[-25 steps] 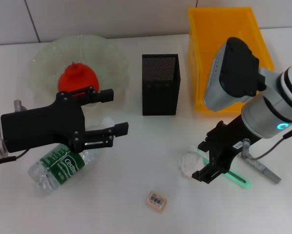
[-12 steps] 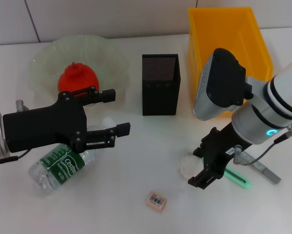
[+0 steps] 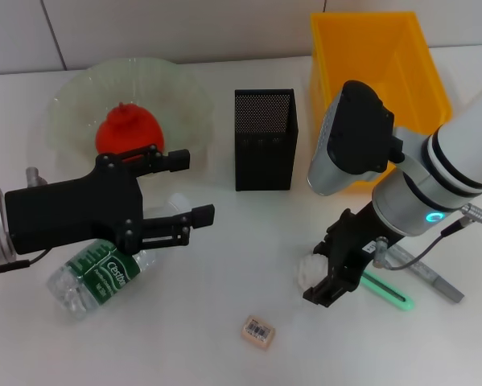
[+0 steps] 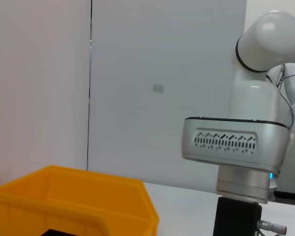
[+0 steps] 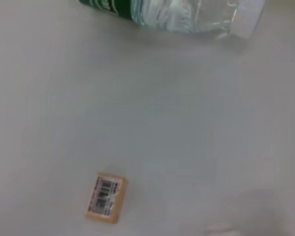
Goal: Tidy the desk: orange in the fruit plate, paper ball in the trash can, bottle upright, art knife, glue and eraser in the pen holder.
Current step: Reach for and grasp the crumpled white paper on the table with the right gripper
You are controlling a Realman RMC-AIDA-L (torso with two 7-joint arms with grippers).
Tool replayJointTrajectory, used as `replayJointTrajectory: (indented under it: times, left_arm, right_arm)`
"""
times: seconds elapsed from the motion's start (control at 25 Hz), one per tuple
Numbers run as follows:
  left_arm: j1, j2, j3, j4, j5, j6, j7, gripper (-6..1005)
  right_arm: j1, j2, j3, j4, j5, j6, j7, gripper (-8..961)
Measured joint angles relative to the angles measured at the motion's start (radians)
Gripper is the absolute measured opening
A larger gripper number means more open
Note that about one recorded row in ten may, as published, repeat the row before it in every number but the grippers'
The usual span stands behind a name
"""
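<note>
My right arm reaches down and to the left from the far right of the white desk (image 3: pixel 224 338), its grey-and-white forearm angled steeply so that my right gripper (image 3: pixel 325 277) comes in low over the crumpled white paper ball (image 3: pixel 309 268) on the near right. The black fingers sit against the ball's right side and partly hide it; I cannot tell how far apart they are, but they have not closed on it. Just right of that gripper lie a green art knife (image 3: pixel 389 291) and, beyond it, a grey glue stick, both flat on the desk.

My left arm stretches in horizontally from the left edge, its black left gripper (image 3: pixel 188 187) hanging with the two fingers spread wide and nothing between them. It hovers above the small clear plastic water bottle with a green label (image 3: pixel 96 275), which lies on its side on the near left, its cap end showing beneath the gripper's open fingers.

The round red-orange orange (image 3: pixel 126 129) sits in the wide pale green glass fruit plate with a wavy rim (image 3: pixel 72 100) at the far left. The square black mesh pen holder (image 3: pixel 264 138) stands upright at far centre, and the large rectangular yellow plastic trash can (image 3: pixel 434 80) stands just right of it. The tiny tan eraser with a barcode label (image 3: pixel 258 331) lies alone near the front edge, between my two grippers and nearer than both.
</note>
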State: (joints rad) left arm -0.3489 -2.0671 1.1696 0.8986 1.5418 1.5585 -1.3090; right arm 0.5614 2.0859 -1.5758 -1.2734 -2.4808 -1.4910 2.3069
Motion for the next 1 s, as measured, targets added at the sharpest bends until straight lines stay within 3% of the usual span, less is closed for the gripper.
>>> replayJointTrajectory:
  times: [0.36, 0.56, 0.76, 1.0]
  left_arm:
    - [-0.001, -0.001, 0.004, -0.001, 0.000, 0.002, 0.010, 806]
    - [0.002, -0.001, 0.004, -0.001, 0.000, 0.002, 0.011, 806]
    - [0.003, -0.001, 0.004, -0.001, 0.000, 0.001, 0.012, 806]
    - [0.005, -0.001, 0.004, -0.001, 0.000, 0.001, 0.013, 806]
  right_arm:
    - [0.009, -0.001, -0.011, 0.018, -0.013, 0.037, 0.037, 674]
    - [0.010, 0.000, -0.019, 0.022, -0.013, 0.039, 0.041, 443]
    - [0.009, 0.000, -0.020, 0.015, -0.013, 0.037, 0.046, 364]
    - [-0.002, 0.000, -0.020, -0.025, -0.009, 0.019, 0.050, 360]
